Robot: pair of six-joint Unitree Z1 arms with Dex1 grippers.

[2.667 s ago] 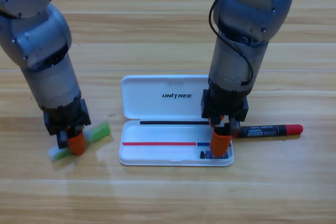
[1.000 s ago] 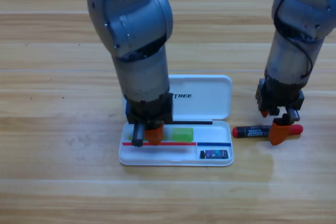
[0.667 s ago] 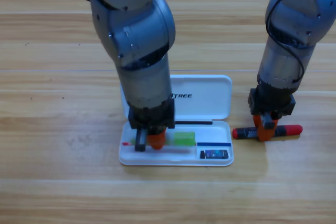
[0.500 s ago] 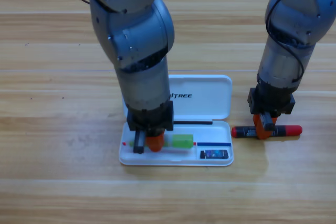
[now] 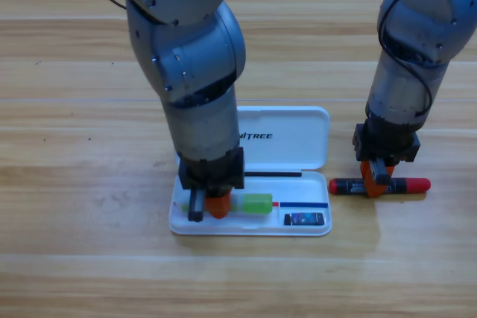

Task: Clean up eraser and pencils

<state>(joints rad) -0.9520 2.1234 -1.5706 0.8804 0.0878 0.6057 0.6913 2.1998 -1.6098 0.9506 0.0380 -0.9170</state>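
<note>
The white case (image 5: pixel 287 139) lies open at the table's middle. In the right end of its tray rests the eraser (image 5: pixel 304 219), a small dark block. The pale pencil with the lime-green end (image 5: pixel 252 203) lies low along the tray, and my left gripper (image 5: pixel 208 205) points down at its left part, shut on it. To the right of the case, the red-ended pencil with a black printed barrel (image 5: pixel 406 184) lies flat on the table. My right gripper (image 5: pixel 375 182) stands over its middle, shut on the barrel.
The case's lid (image 5: pixel 298 121) lies flat behind the tray, partly hidden by the left arm. Bare wooden table (image 5: pixel 89 243) surrounds the case on the left, in front and on the far right.
My left gripper has carried the green-ended pencil from the table's left into the tray and lowered it. My right gripper left the eraser in the tray, moved right and closed over the red-ended pencil.
</note>
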